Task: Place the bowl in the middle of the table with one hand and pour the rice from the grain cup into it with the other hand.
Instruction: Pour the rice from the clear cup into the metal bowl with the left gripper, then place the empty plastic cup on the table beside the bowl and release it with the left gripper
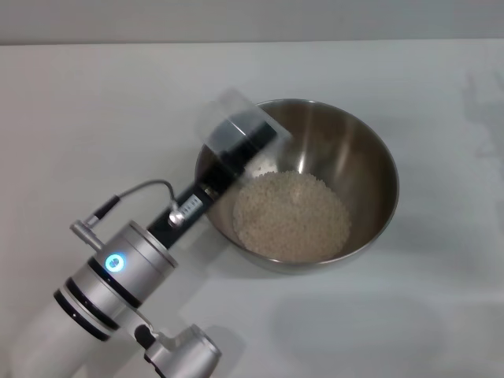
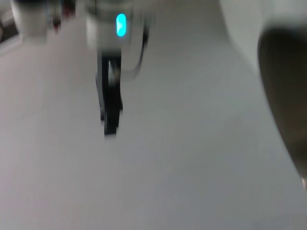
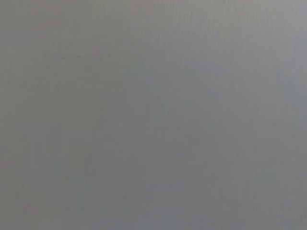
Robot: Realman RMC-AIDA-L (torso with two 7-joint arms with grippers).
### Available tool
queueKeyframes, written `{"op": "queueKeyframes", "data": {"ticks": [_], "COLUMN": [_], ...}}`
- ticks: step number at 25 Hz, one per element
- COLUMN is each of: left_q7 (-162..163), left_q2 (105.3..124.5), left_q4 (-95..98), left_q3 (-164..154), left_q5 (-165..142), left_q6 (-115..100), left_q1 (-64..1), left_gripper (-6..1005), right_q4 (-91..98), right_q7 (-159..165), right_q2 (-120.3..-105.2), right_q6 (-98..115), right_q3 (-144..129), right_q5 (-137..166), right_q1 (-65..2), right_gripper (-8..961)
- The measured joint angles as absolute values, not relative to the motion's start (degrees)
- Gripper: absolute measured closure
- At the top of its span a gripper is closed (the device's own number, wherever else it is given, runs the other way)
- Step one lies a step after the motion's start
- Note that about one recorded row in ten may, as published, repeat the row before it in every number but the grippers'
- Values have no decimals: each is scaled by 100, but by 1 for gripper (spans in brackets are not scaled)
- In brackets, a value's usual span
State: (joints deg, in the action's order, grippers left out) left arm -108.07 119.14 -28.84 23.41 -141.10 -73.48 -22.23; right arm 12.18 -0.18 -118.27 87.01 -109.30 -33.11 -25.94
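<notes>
On the plain white table [image 1: 94,102], midway between its side edges, the bowl [image 1: 370,157] holds the rice [image 1: 291,214], while the left gripper [image 1: 240,146] apparently pinches the tilted grain cup [image 1: 236,118] over the rim.

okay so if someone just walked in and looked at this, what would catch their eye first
The shiny steel bowl at mid-table, with a heap of rice in its bottom. Next, the left gripper holding the clear grain cup tipped over the bowl's left rim.
</notes>
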Motion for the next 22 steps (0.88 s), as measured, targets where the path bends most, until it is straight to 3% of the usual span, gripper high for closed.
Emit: {"op": "queueKeyframes", "data": {"ticks": [14, 22], "left_q7": [-10586, -6786], "left_q2": [11916, 11917], "left_q4": [-3012, -3552], "left_q3": [2323, 3079], "left_q5": [-14038, -13222], "left_q6": [-7273, -7747], "left_q1": [-2177, -1926], "left_gripper": [890, 880], "right_q4": [1157, 1116], "right_q7": [-18, -18], "right_q2": [-11815, -11812], "right_q6": [8691, 8683], "right_q3": [-10933, -10933], "right_q5": [-3283, -3303], "right_q1": [-2654, -2698], "right_gripper": [523, 524]}}
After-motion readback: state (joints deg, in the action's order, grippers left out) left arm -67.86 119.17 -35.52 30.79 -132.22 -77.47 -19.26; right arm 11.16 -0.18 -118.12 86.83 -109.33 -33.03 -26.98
